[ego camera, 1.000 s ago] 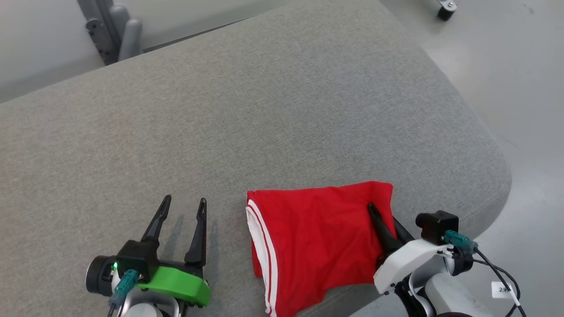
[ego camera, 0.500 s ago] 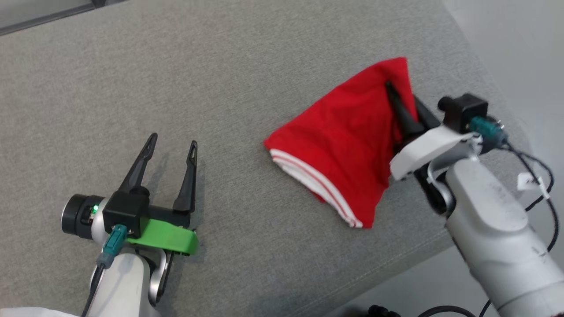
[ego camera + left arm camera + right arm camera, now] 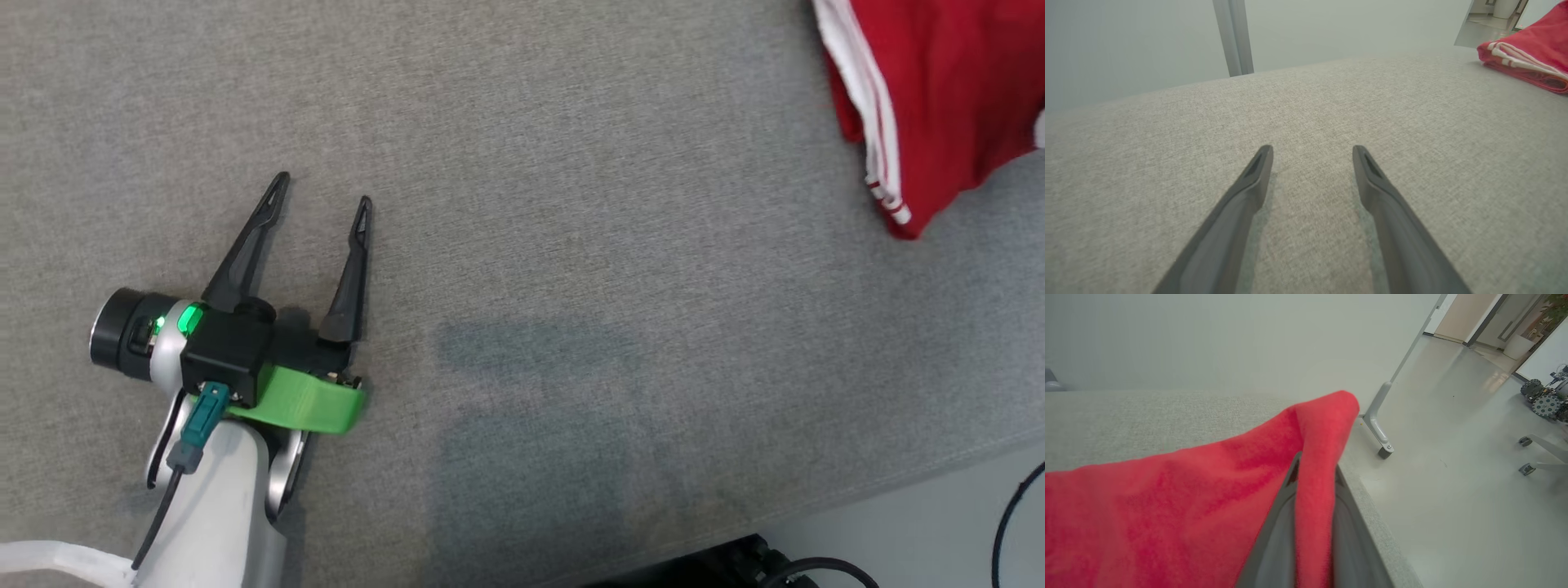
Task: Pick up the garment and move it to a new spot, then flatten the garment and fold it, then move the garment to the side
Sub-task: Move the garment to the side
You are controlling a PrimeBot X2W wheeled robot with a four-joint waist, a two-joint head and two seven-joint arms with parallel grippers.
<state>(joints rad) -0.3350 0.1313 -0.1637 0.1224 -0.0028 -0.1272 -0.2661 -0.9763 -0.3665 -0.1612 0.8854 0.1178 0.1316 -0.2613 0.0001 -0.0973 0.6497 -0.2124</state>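
The garment point(image 3: 939, 90) is red with white stripes along one edge; it lies folded at the head view's top right corner on the grey fabric surface point(image 3: 522, 245). In the left wrist view the garment point(image 3: 1531, 49) lies far off to the right. My left gripper point(image 3: 322, 189) rests low over the surface at the left, open, nothing between its fingers. In the right wrist view my right gripper point(image 3: 1312, 465) is shut on a raised fold of the garment point(image 3: 1188, 498), red cloth pinched between the two fingers.
The grey surface's front edge point(image 3: 816, 506) runs along the bottom right, with pale floor and black cables point(image 3: 816, 567) below it. The right wrist view shows the surface's corner, a wheeled stand leg point(image 3: 1378, 428) and open floor beyond.
The head camera has swung down and left, so the garment now shows at the top right. The right gripper has lifted the garment's fold and carried it farther from the front edge. The left gripper stays open.
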